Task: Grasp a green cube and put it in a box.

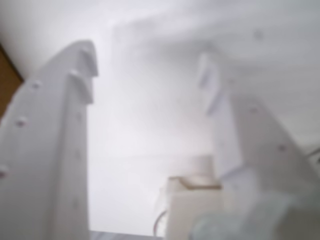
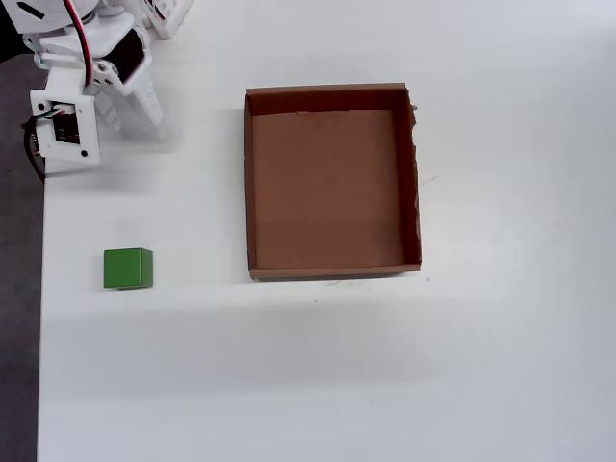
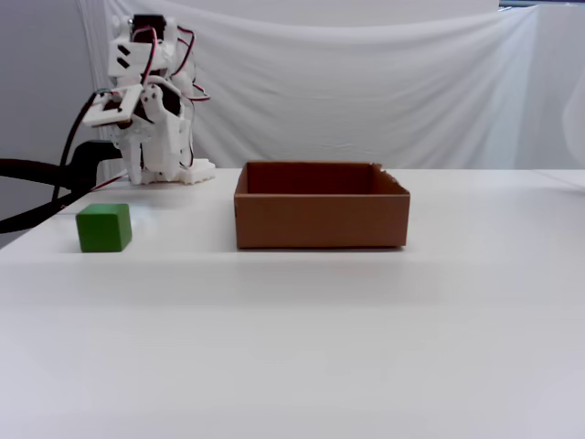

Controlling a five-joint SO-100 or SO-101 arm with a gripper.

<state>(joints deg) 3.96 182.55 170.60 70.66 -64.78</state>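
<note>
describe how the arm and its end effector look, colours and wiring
The arm is white plastic with black motor blocks, and red and black wires loop over its joints. In the wrist view the end effector has two flat white fingers dotted with small studs.

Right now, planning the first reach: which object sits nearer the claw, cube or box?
The green cube, alone left of the box in the overhead view, directly below the folded arm.

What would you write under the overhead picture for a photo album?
A green cube sits alone on the white table, left of an empty brown box, while the white robot arm rests folded in the top-left corner.
</note>
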